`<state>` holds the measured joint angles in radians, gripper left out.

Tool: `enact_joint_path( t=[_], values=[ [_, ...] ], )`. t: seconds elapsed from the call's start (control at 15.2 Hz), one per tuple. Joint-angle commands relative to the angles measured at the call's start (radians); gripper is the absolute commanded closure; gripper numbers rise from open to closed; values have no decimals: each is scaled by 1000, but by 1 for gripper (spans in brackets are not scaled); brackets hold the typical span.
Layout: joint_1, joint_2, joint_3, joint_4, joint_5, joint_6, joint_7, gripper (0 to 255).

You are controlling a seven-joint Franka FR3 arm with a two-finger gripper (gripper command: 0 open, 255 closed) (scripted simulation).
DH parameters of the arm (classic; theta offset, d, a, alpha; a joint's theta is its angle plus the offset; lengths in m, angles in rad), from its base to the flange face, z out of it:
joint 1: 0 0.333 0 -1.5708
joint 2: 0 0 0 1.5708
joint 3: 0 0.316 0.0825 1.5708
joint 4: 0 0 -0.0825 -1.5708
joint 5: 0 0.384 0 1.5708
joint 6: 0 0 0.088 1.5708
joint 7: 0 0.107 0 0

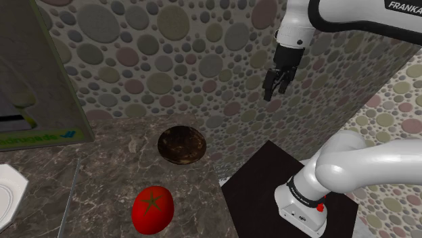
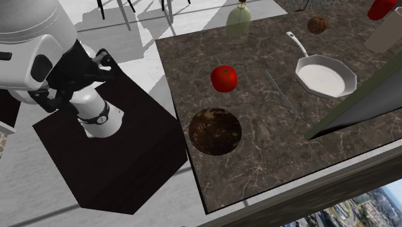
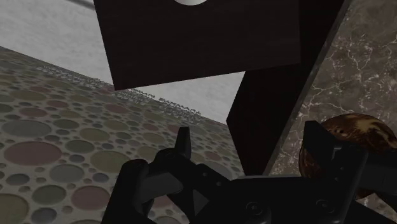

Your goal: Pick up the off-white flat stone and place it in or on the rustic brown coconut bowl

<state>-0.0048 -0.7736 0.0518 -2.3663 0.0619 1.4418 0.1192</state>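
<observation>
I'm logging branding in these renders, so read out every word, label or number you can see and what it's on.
"FRANKA": on the arm, at the shoulder view's top right corner.
Pale lettered strip along the dark panel at the shoulder view's left: too blurred to read.
Nothing else is legible in the other views.

The shoulder and wrist views are dimly lit. In the second exterior view's upper left, the floor is brightly lit and crossed by shadows.
</observation>
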Motion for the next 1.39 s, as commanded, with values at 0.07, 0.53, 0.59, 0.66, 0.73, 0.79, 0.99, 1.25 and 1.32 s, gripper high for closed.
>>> enact_joint_path(
  t=[0.07, 0.53, 0.59, 0.66, 0.73, 0.79, 0.99, 1.25, 1.32],
  values=[
    [3, 15, 17, -8, 17, 26, 24, 0],
    [22, 157, 137, -27, 114, 218, 186, 0],
    [24, 182, 154, -24, 125, 245, 208, 0],
    [26, 209, 171, -20, 134, 273, 230, 0],
    [27, 237, 187, -14, 143, 300, 252, 0],
    [28, 266, 203, -7, 150, 328, 275, 0],
    [30, 360, 251, 23, 163, 407, 342, 0],
    [30, 497, 308, 82, 159, 506, 437, 0],
    [30, 533, 321, 100, 153, 529, 461, 0]
  ],
)
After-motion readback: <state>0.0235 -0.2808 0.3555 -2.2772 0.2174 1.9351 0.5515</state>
